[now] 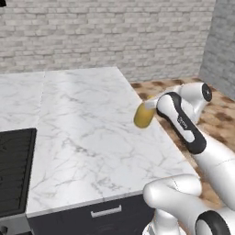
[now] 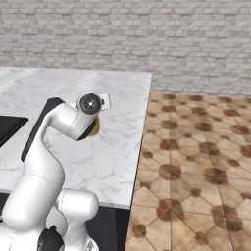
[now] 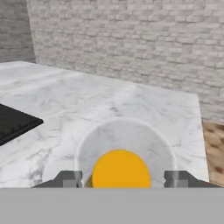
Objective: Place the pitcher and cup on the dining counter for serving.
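Now the gripper [image 3: 120, 179] holds the pitcher [image 1: 143, 115] between its fingers, tilted, above the right edge of the dining counter [image 1: 92, 137], not yet set down. The cooktop [image 1: 16, 170] lies well apart on the left. I judge the first placing is near its end; the cup remains to bring.
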{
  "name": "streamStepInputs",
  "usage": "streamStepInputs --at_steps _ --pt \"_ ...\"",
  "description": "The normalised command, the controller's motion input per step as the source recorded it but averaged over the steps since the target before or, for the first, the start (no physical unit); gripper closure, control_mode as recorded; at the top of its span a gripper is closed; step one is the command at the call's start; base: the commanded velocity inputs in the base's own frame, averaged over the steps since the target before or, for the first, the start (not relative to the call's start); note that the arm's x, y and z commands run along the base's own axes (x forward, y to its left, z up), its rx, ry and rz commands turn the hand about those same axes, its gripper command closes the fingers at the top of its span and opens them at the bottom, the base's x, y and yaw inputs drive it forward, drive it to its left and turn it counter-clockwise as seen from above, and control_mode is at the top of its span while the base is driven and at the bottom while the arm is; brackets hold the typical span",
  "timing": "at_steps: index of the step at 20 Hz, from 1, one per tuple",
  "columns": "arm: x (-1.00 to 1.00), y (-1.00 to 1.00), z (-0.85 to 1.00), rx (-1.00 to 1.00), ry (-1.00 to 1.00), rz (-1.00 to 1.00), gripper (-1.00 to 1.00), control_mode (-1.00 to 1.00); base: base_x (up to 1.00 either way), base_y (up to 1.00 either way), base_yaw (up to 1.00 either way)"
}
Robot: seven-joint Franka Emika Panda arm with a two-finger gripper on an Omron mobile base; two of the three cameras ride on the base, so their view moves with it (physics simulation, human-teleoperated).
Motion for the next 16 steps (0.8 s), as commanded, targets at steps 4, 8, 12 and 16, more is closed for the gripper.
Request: streamStepInputs --at_steps 4,8,12,16 --pt "1.00 0.25 -0.32 -0.05 0.19 0.25 1.00 -1.00 0.00 0.00 0.00" --pt "0.93 0.39 -0.38 -0.05 0.09 0.20 1.00 -1.00 0.00 0.00 0.00" --pt "0.62 0.48 -0.42 -0.06 0.01 0.14 1.00 -1.00 0.00 0.00 0.00" --pt "0.39 0.46 -0.53 -0.01 0.00 0.11 1.00 -1.00 0.00 0.00 0.00"
